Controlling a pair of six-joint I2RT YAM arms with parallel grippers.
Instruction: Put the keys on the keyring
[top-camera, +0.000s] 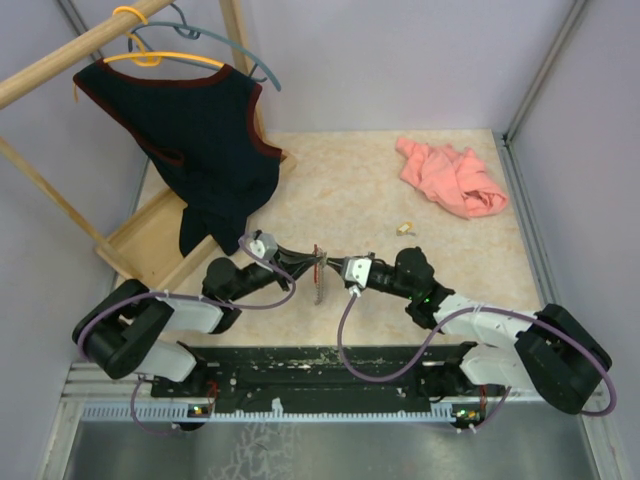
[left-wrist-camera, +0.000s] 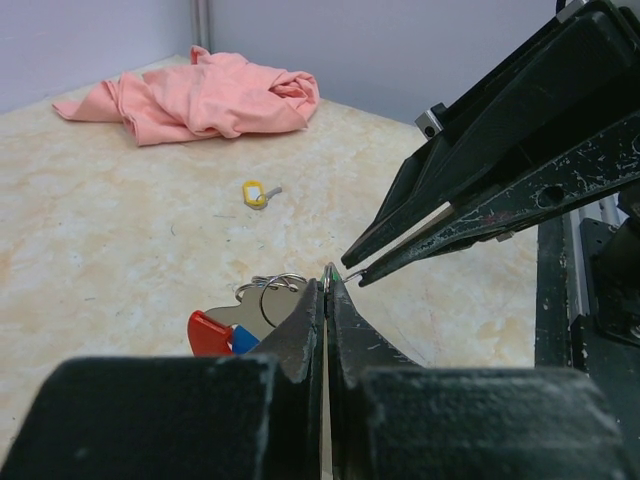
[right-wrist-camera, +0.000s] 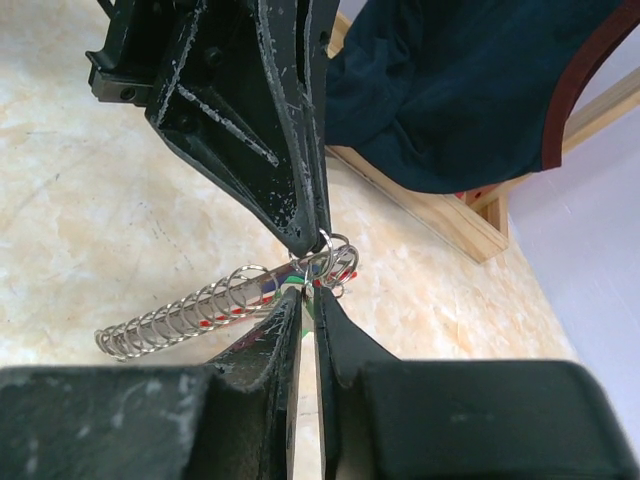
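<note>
The keyring (top-camera: 319, 283) hangs between both grippers above the table's near middle. In the right wrist view it is a silvery ridged strip of wire rings (right-wrist-camera: 180, 315) with red bits at its near end. My left gripper (left-wrist-camera: 328, 275) is shut on a thin wire ring at that end. Two keys (left-wrist-camera: 215, 330) with red and blue heads hang from rings just left of its tips. My right gripper (right-wrist-camera: 308, 295) meets it tip to tip, jaws parted by a narrow slit around a ring wire and something green. A yellow-tagged key (top-camera: 404, 229) lies on the table.
A crumpled pink cloth (top-camera: 450, 177) lies at the back right. A dark vest (top-camera: 200, 130) hangs on a wooden rack whose base tray (top-camera: 150, 240) sits left of the grippers. Walls close in the table on both sides.
</note>
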